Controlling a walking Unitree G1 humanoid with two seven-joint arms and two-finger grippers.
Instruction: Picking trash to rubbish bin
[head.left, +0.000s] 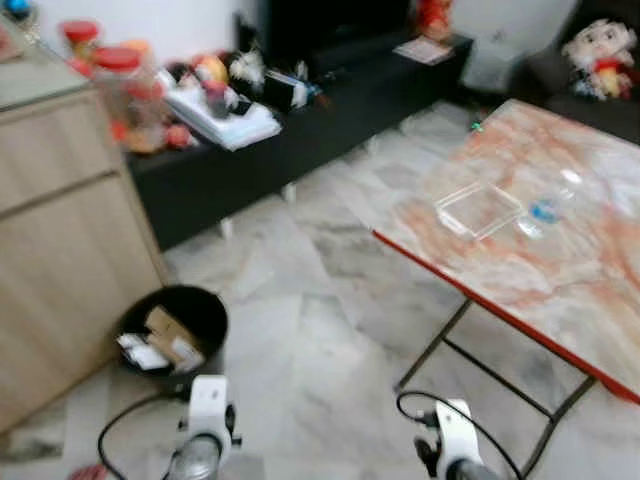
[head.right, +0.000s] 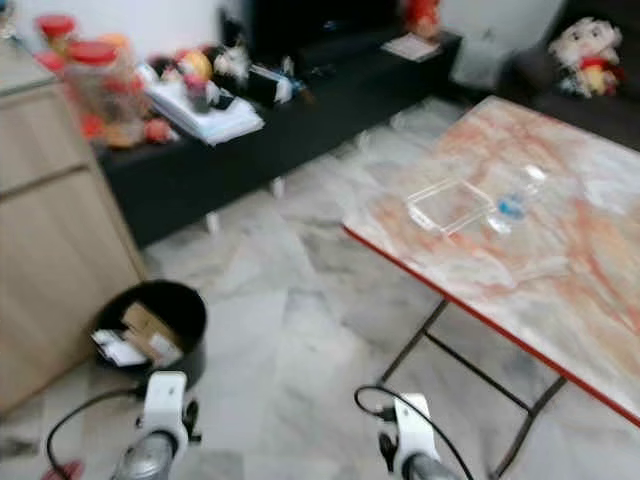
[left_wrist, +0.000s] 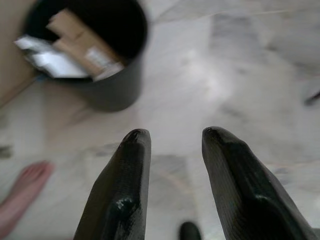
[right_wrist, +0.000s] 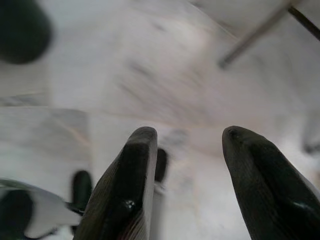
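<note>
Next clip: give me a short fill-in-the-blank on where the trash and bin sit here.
1. The black rubbish bin stands on the ____.
2. The clear plastic container lies on the ____ beside a bottle.
3. The left claw has its fingers ____, holding nothing.

Missing words: floor; table; open

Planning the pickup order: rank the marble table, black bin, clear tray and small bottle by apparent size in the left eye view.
Largest to smallest:
1. marble table
2. black bin
3. clear tray
4. small bottle
The tray is nearer the camera than the bin, so their true sizes could be further apart.
</note>
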